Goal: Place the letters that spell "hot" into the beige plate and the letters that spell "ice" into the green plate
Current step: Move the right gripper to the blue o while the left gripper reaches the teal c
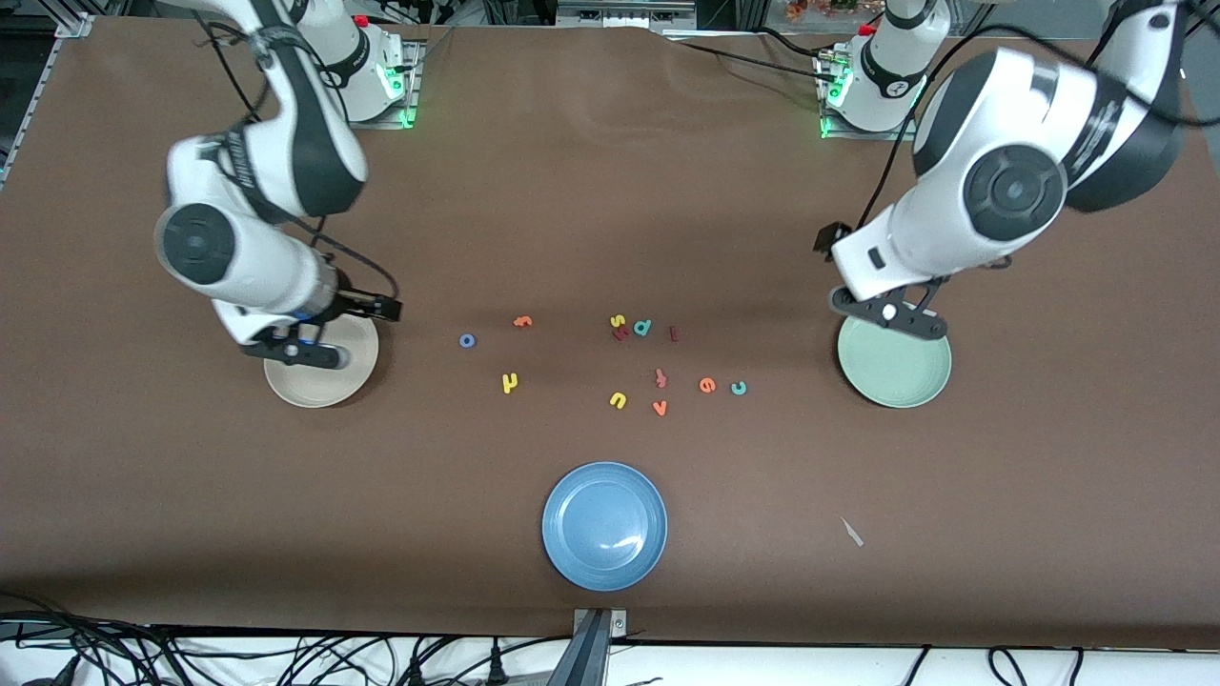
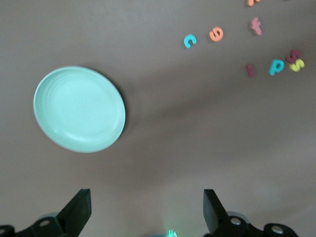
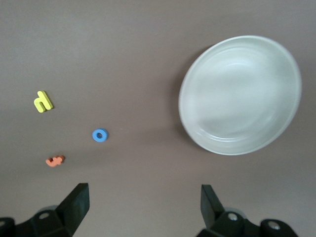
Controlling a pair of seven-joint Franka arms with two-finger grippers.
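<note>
The yellow h [image 1: 510,383], blue o [image 1: 467,340] and orange t [image 1: 521,321] lie on the brown table beside the beige plate [image 1: 319,376]. The maroon i [image 1: 674,333], orange e [image 1: 706,385] and teal c [image 1: 738,388] lie toward the green plate [image 1: 894,362]. Both plates hold nothing. My right gripper [image 3: 143,202] hangs open over the beige plate's rim, nothing between its fingers. My left gripper [image 2: 146,205] hangs open and empty over the green plate's rim.
A blue plate [image 1: 604,525] sits near the front edge. Other letters lie mid-table: yellow s [image 1: 618,321], teal p-like letter [image 1: 642,328], reddish f [image 1: 660,378], yellow u [image 1: 618,400], orange v [image 1: 660,408]. A small white scrap [image 1: 851,532] lies toward the left arm's end.
</note>
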